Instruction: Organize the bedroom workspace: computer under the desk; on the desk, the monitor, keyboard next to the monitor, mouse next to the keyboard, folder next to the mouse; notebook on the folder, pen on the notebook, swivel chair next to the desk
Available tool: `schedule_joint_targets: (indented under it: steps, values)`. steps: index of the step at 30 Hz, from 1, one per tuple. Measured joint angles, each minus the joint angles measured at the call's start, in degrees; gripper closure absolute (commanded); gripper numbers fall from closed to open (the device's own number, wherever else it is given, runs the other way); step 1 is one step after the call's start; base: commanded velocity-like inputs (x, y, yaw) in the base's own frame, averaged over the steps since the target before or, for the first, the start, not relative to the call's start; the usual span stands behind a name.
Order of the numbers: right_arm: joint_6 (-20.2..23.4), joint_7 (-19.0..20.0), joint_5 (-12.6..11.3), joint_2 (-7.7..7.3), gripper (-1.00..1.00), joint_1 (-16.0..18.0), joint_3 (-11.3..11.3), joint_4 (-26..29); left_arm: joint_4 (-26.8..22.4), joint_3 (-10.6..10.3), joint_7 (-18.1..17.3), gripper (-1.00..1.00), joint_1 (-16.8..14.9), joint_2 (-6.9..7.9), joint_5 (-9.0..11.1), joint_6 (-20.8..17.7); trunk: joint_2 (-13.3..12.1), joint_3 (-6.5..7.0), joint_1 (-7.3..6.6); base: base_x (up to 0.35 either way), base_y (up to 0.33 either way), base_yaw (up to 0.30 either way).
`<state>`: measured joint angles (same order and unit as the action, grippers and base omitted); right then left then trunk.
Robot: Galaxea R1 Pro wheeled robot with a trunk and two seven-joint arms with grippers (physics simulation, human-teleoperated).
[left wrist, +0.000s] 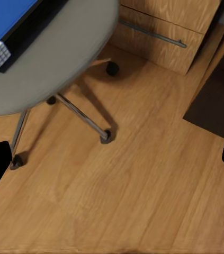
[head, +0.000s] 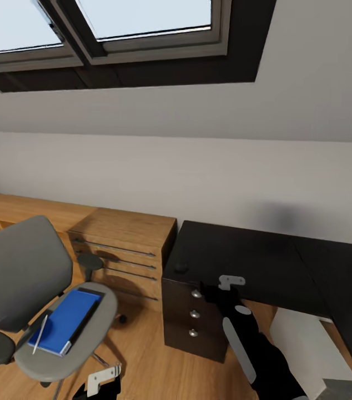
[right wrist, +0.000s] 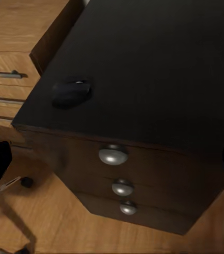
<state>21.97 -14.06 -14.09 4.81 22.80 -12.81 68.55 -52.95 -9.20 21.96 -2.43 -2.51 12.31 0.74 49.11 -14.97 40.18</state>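
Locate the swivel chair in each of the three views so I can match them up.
Head view: swivel chair at lower left, the blue folder on its seat.
Left wrist view: seat edge and metal base at upper left.
Right wrist view: I cannot pick the chair out with confidence.
Shared landmark: the wooden drawer unit beside the black desk.

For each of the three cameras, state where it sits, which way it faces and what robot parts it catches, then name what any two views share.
Head view: high on the robot, facing forward and down at the swivel chair, folder, desk and skylight; both arms show, with the left gripper and right gripper.
Left wrist view: above the floor, looking down past the chair's seat edge and castor base; dark fingertips at the edges.
Right wrist view: looking at the desk corner, the mouse and drawer knobs.
Shared: head and right wrist views both show the mouse.
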Motion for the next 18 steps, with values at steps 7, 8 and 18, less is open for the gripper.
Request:
schedule_joint_targets:
  steps: [7, 8, 18]
  values:
    - [0.01, -0.45, -0.05, 0.03, -1.00, 0.00, -0.02, 0.00, 0.00, 0.03, -0.01, -1.00, 0.00, -0.01, -0.04, -0.02, 0.00, -0.63, 0.00, -0.314, 0.083, -0.002]
    - [0.01, -0.48, -0.06, 0.04, -1.00, 0.00, -0.01, 0.00, 0.00, 0.02, 0.00, -1.00, 0.00, 0.00, -0.05, -0.02, 0.00, -0.73, 0.00, -0.327, 0.103, -0.001]
    - [-0.05, -0.60, -0.09, 0.03, -1.00, 0.00, 0.01, 0.01, 0.00, 0.01, 0.00, -1.00, 0.00, 0.00, -0.09, -0.06, 0.00, -1.60, 0.01, -0.331, 0.133, 0.000]
